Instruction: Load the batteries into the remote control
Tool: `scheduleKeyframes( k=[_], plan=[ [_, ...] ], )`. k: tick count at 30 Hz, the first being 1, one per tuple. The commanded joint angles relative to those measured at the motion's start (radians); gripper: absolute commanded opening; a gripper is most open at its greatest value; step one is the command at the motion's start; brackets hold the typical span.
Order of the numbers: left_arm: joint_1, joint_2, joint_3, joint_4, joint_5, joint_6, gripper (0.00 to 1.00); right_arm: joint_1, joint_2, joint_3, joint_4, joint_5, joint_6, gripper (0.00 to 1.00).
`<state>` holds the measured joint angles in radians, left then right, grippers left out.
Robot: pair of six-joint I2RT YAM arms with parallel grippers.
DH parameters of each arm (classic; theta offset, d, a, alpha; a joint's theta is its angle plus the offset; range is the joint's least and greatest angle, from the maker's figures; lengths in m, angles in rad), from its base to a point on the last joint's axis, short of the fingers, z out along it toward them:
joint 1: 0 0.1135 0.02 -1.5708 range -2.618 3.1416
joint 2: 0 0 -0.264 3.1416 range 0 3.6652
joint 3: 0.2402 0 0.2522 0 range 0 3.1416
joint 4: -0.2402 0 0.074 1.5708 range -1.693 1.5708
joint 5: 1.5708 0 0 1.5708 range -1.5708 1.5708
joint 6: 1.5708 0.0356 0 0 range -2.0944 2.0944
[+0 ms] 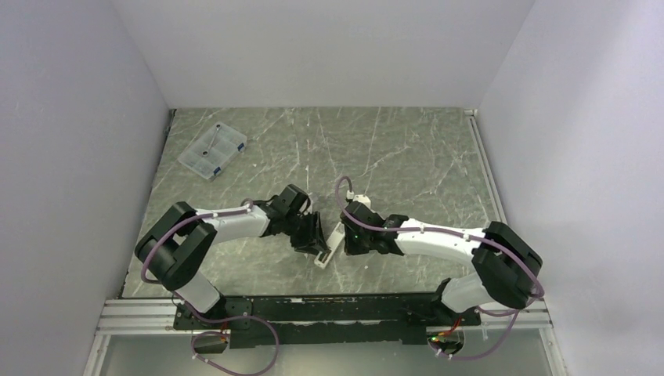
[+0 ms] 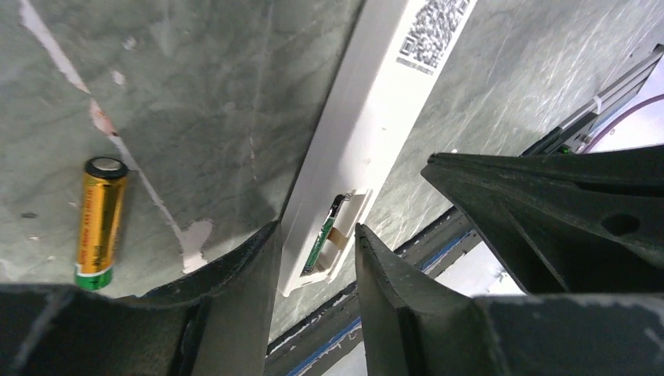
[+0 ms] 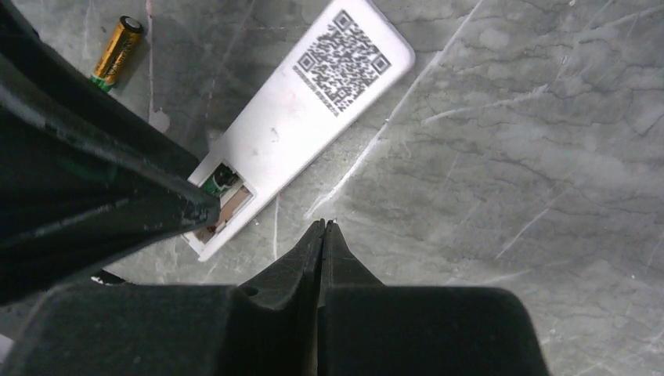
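Observation:
The white remote control (image 2: 368,125) lies face down on the marble table, its QR label up and its battery compartment (image 3: 223,196) open at the near end. My left gripper (image 2: 317,227) straddles that end, its fingers part open just above it, not gripping it. A copper-orange battery (image 2: 102,222) with a green end lies loose on the table to the left, also visible in the right wrist view (image 3: 117,51). My right gripper (image 3: 322,225) is shut and empty, its tips over bare table just beside the remote's open end.
A clear plastic compartment box (image 1: 211,150) sits at the far left of the table. The black mounting rail (image 1: 329,309) runs along the near edge, close in front of the remote. Both arms crowd the near centre; white walls enclose the three other sides.

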<state>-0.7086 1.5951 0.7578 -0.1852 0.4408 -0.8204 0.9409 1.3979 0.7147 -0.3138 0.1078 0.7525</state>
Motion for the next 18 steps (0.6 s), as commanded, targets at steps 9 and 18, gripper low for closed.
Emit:
scheduleKeyframes(
  k=[9,18],
  plan=[
    [-0.140,-0.041,-0.013,0.048,-0.088,-0.089,0.44,-0.024,0.076,0.018,0.073,0.000,-0.007,0.00],
    [-0.232,-0.004,0.004,0.087,-0.130,-0.132,0.47,-0.031,0.116,0.046,0.111,-0.038,-0.062,0.00]
  ],
)
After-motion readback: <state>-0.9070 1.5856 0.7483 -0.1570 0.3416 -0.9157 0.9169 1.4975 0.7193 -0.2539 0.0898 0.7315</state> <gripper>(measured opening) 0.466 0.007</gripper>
